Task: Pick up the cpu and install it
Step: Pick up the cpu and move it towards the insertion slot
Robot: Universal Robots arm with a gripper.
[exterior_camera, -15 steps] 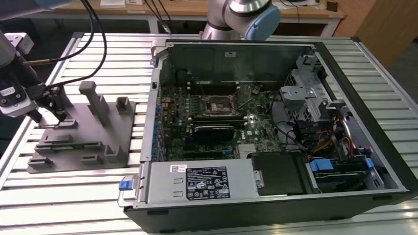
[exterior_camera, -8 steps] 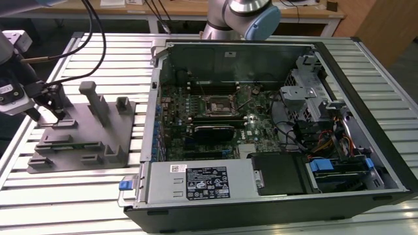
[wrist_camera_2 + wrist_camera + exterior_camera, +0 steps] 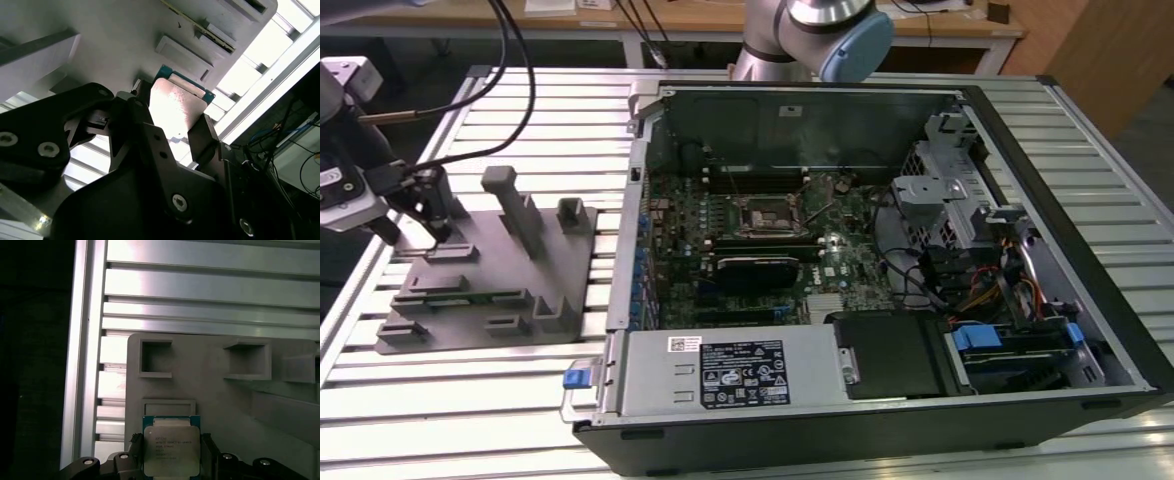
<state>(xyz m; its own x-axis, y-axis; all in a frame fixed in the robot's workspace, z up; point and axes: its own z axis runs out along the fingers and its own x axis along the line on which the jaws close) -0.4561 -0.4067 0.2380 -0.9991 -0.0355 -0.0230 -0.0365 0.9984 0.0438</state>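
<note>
Step in hand: pick-up. Cpu [image 3: 171, 450] pinched on opposite edges between jaws of gripper [image 3: 420, 232], over grey moulded tray [image 3: 507, 285] (contact with tray not determinable). Socket [image 3: 761, 215] well apart. Level, firm hold judged required next.
</note>
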